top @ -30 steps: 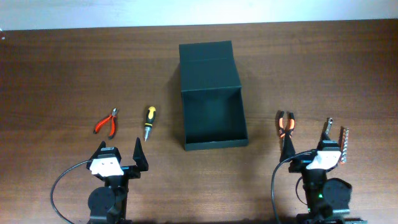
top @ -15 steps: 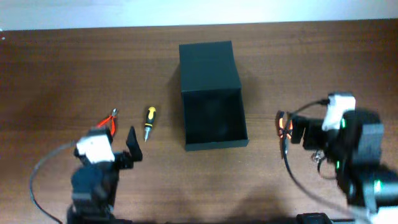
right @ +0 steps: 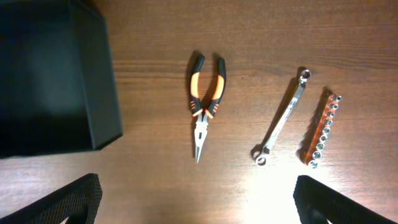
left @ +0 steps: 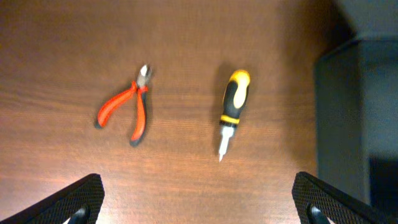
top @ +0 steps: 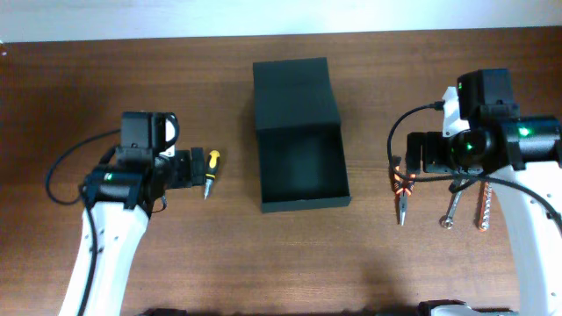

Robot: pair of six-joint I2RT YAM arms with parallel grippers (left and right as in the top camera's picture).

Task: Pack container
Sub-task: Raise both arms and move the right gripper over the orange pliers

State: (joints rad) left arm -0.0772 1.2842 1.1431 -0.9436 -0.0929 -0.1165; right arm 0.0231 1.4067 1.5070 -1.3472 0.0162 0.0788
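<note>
**Container open and empty, both claws wide over the tools**

Container sits mid-table with its lid folded flat back on the far side. The inside is dark and looks empty, so no packing is done yet.

Left gripper is spread wide, holds nothing, and hangs above the red cutters and the screwdriver. The two lie apart from each other, and the screwdriver is the nearer to the container wall.

Right gripper is also spread wide and empty. Below it lie the pliers, wrench and socket rail, side by side without touching. The pliers are the closest to the container.

Handling, my guess:
- The container is stiff-walled, matte, and probably light for its size.
- It may skid on the table if bumped or if a tool is dropped in hard.
- It needs no lifting: leave it in place and lower the tools in gently.
- To close it, take the lid by its free far edge and swing it over, steadying a side wall with the other claw if needed.
</note>
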